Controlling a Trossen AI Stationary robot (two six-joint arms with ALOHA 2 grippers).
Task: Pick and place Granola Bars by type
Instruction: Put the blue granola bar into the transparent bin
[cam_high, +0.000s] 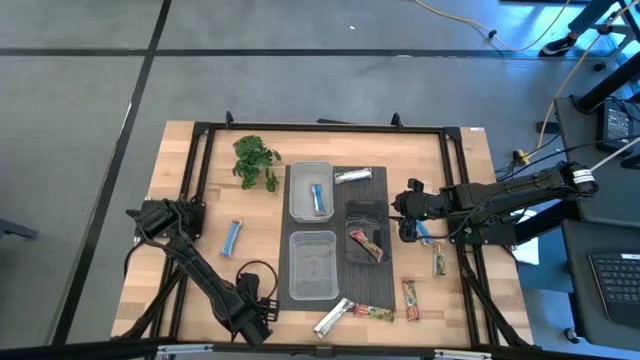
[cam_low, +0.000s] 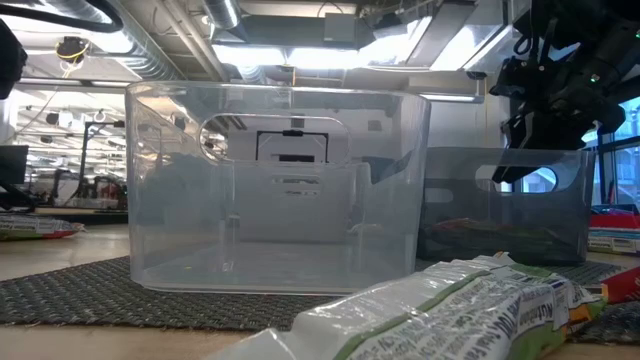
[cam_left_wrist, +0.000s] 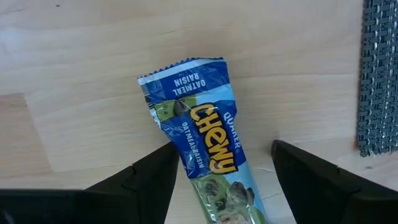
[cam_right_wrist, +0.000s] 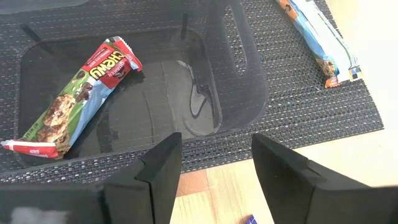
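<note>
My left gripper (cam_high: 257, 322) is open near the table's near edge, just left of the mat's near-left corner. In its wrist view the open left gripper (cam_left_wrist: 224, 148) has one finger on either side of a blue bar (cam_left_wrist: 199, 137) lying flat on the wood; no touch shows. The gripper hides this bar in the high view. My right gripper (cam_high: 409, 216) is open beside the dark tub (cam_high: 365, 212), on its right. In its wrist view the right gripper (cam_right_wrist: 216, 158) faces that tub's wall (cam_right_wrist: 249, 93), with a red-brown bar (cam_right_wrist: 74, 93) lying inside.
On the mat (cam_high: 375, 285) stand a far clear tub (cam_high: 297, 185) holding a blue bar (cam_high: 317, 198) and a near clear tub (cam_high: 312, 285). Loose bars: blue (cam_high: 232, 237), silver (cam_high: 352, 176), silver (cam_high: 332, 318), others (cam_high: 438, 258) (cam_high: 410, 298) (cam_high: 372, 312). A green sprig (cam_high: 255, 160) lies far left.
</note>
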